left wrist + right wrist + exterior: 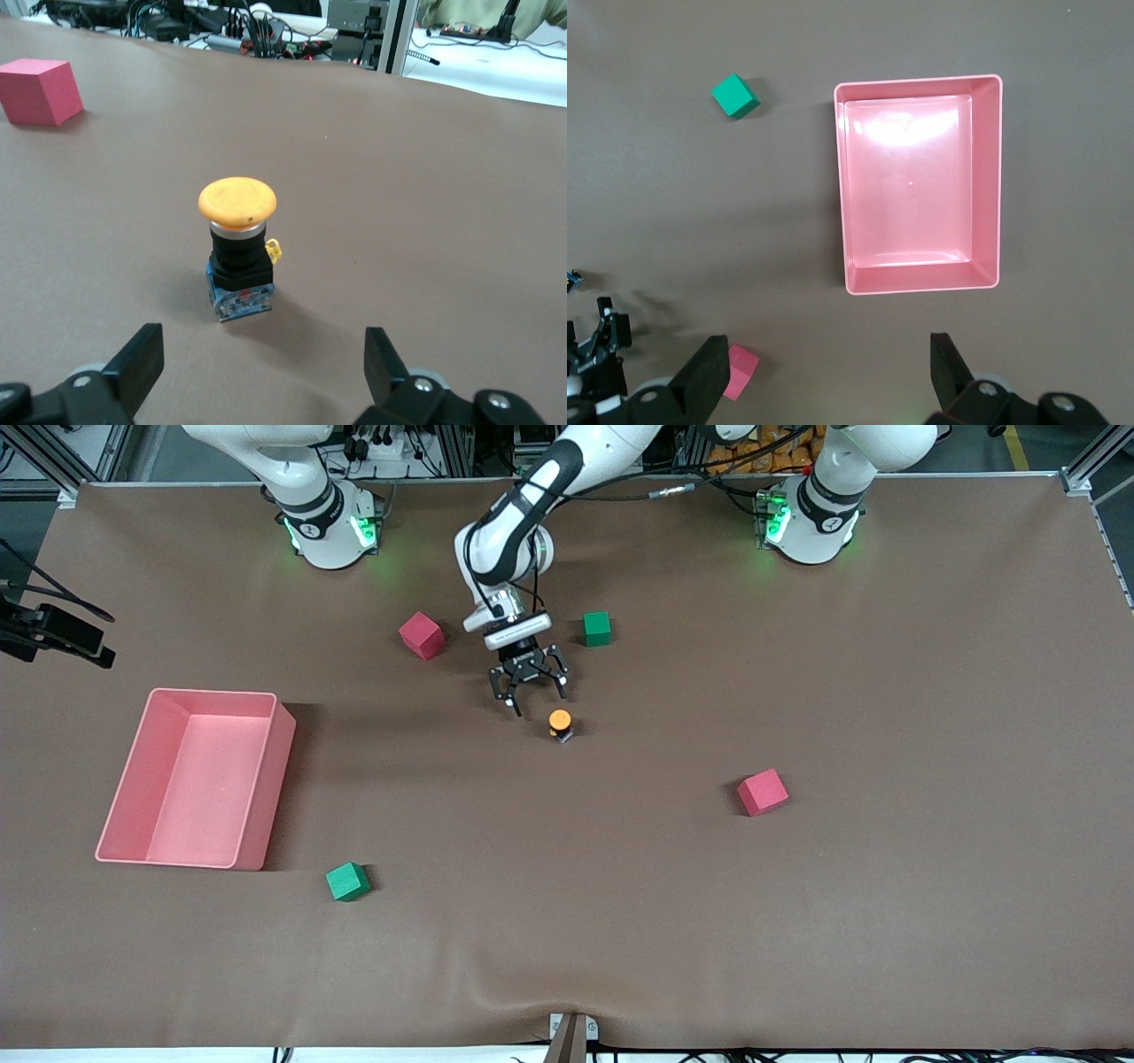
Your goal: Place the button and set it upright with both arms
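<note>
The button (559, 723) stands upright on the brown table (886, 912), orange cap on top, black body under it. It sits about mid-table, well apart from the pink bin (257, 815), toward the left arm's end from it.

The left gripper (530, 682) hangs just by the button w/ its jaws wide apart, holding nothing. In the left wrist view the button (237, 250) is between the two fingertips (142, 359) but not touching them.

The right gripper (824, 372) is high up over the table near the pink bin (992, 177), jaws apart too, empty. That arm waits.

Step, I think: the left gripper is still reaching for the button, so the job seems just started. Next move prob. needs the left gripper to close on the button.

No words or brand can be read. The button's base shows small blue and red bits, too tiny to read.
</note>
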